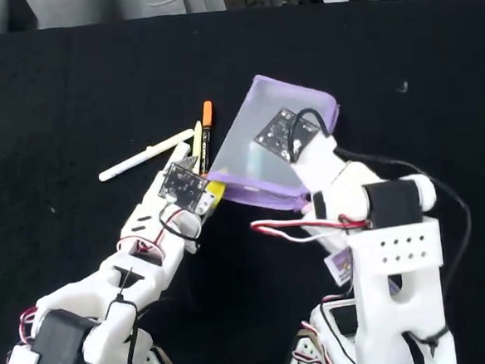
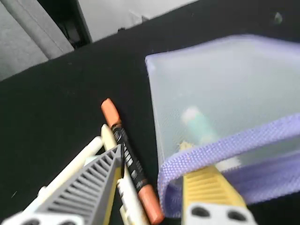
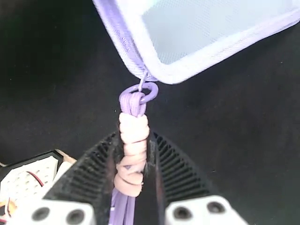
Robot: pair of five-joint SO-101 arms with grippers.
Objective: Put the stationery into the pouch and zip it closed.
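My right gripper is clamping the braided zipper pull at a corner of the purple mesh pouch, which is tilted and partly lifted mid-table. My left gripper is standing with its jaws apart. One finger is sitting under the pouch's rim, and the orange marker is lying between the jaws.

Blurred pale item inside the pouch, identity unclear
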